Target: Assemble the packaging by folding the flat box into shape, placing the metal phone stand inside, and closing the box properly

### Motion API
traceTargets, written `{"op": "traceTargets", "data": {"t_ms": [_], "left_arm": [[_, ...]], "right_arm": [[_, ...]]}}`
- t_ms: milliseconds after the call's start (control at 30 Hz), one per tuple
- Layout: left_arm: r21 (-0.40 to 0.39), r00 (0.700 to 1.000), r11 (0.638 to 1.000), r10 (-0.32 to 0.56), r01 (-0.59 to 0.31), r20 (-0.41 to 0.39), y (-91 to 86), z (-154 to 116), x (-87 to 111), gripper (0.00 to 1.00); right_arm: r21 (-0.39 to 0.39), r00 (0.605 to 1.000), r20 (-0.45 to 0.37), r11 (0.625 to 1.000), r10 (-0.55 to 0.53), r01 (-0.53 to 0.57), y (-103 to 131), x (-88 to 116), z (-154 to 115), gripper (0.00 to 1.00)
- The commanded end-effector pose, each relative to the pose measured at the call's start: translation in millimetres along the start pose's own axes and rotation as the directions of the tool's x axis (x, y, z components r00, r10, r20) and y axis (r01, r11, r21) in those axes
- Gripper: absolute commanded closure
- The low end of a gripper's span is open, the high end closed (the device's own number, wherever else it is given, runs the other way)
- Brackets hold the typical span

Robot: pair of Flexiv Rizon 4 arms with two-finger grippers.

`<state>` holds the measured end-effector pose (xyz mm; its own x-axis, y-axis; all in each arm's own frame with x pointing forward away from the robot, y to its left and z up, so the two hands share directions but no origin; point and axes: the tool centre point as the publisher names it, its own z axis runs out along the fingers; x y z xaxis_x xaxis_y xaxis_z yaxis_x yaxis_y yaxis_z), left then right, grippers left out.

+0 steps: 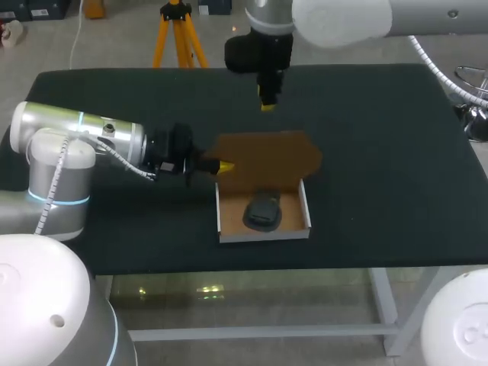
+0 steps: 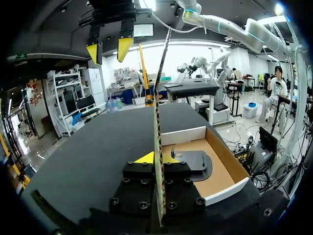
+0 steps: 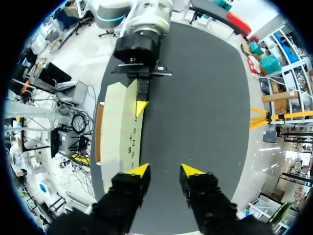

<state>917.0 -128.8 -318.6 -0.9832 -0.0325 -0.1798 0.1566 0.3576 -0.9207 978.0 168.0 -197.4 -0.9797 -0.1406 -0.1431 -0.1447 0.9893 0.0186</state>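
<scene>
A shallow white box (image 1: 305, 212) lies open near the table's front, its brown lid (image 1: 267, 155) tilted up behind it. The dark metal phone stand (image 1: 263, 211) rests inside the box. My left gripper (image 1: 226, 165) is shut on the lid's left edge; in the left wrist view the lid (image 2: 158, 98) stands edge-on between its yellow tips (image 2: 157, 157), with the stand (image 2: 195, 164) beside it in the box (image 2: 183, 135). My right gripper (image 1: 268, 105) hangs behind and above the lid, open and holding nothing. From its wrist view, the gripper (image 3: 164, 171) looks down on the lid (image 3: 120, 122).
The black table (image 1: 396, 152) stretches bare to the right and behind the box. My left arm (image 1: 84, 137) lies low across the left side. My right arm (image 1: 335, 19) comes in over the far edge.
</scene>
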Motion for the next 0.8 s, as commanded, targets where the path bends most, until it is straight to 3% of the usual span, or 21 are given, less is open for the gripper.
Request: {"op": "traceTargets", "data": {"t_ms": [33,567,800], "left_arm": [[0.001,1.0,1.0,0.001,-0.001,-0.001,0.6,-0.2,0.0,1.0],[0.001,1.0,1.0,0.001,-0.001,-0.001,0.6,-0.2,0.0,1.0],[0.001,1.0,1.0,0.001,-0.001,-0.001,0.6,-0.2,0.0,1.0]], "right_arm": [[-0.011,1.0,0.016,1.0,-0.001,0.002,-4.1,6.8,-0.6,0.56],[-0.011,1.0,0.016,1.0,-0.001,0.002,-4.1,6.8,-0.6,0.76],[0.028,0.999,0.006,0.999,0.038,-0.038,-1.4,12.7,4.6,0.67]]}}
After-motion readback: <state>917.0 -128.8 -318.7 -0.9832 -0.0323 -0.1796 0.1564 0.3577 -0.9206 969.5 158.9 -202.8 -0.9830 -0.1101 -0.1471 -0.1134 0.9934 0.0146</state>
